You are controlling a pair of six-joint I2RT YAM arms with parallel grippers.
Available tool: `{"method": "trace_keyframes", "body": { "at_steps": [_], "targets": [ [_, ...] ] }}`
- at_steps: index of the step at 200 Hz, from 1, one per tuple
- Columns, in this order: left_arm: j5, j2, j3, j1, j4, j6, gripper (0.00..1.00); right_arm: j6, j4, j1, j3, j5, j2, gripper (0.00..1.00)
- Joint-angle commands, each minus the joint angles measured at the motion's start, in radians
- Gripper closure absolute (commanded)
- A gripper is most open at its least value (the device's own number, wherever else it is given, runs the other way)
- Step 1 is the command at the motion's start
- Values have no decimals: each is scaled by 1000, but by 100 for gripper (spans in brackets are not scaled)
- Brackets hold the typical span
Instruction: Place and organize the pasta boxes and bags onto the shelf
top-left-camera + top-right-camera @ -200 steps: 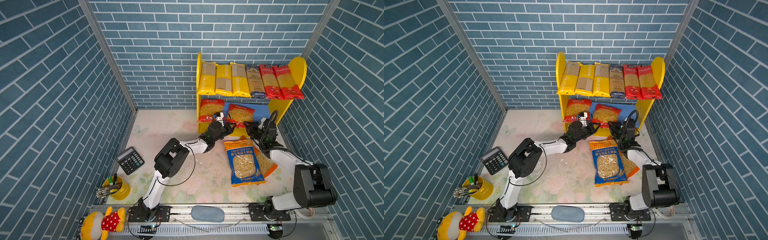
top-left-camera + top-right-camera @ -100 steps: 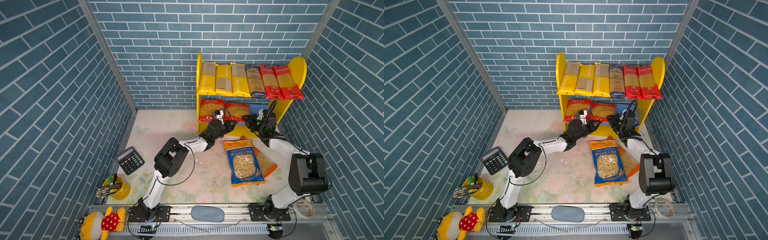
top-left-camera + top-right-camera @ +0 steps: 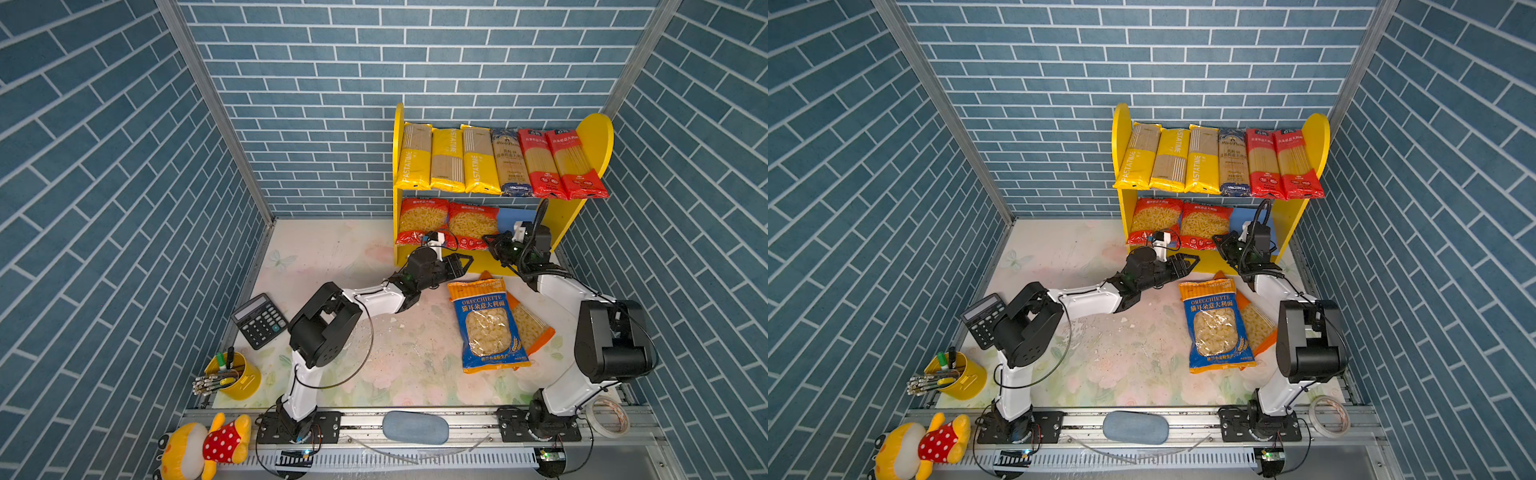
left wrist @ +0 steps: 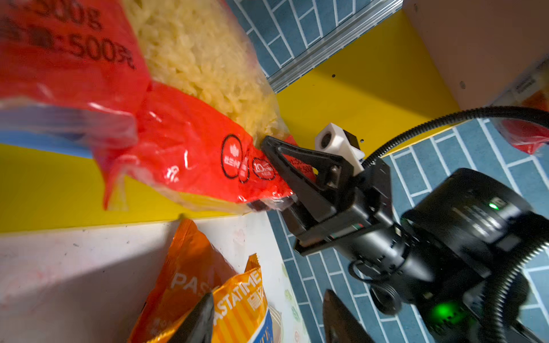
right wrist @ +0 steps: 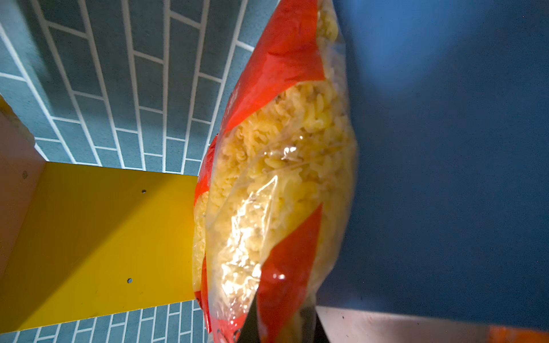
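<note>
The shelf [image 3: 594, 137] holds six long pasta packs [image 3: 478, 162] above, two red pasta bags [image 3: 424, 220] below; the bench [image 3: 395, 365] bears an orange bag [image 3: 536, 332] under a blue ORECCHIETTE bag [image 3: 486, 328], and a calculator [image 3: 259, 320].

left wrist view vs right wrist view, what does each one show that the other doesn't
Only the left wrist view: the right pincer seen whole from outside, shut on the end of the red pasta bag; the open left pincer; the orange bag and the ORECCHIETTE bag on the table.
Only the right wrist view: the broad bare blue lower board beside the bag.
Both: that red bag, yellow parts of the shelf, and the brick wall.
</note>
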Motion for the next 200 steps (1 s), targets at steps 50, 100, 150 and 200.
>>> {"method": "trace_keyframes", "body": {
  "at_steps": [50,100,150,200],
  "targets": [
    [-59,-257,-241,-7,-161,158,41,-32,11,0,53,-35,13,95],
    [-113,-371,-310,-7,-273,240,39,-27,3,-24,30,-45,-41,95],
    [-125,-382,-332,-7,-257,246,39,-22,0,-25,14,-51,-27,89],
    [-133,-387,-362,-8,-248,241,39,7,45,-25,-39,-51,-28,67]
  ]
}}
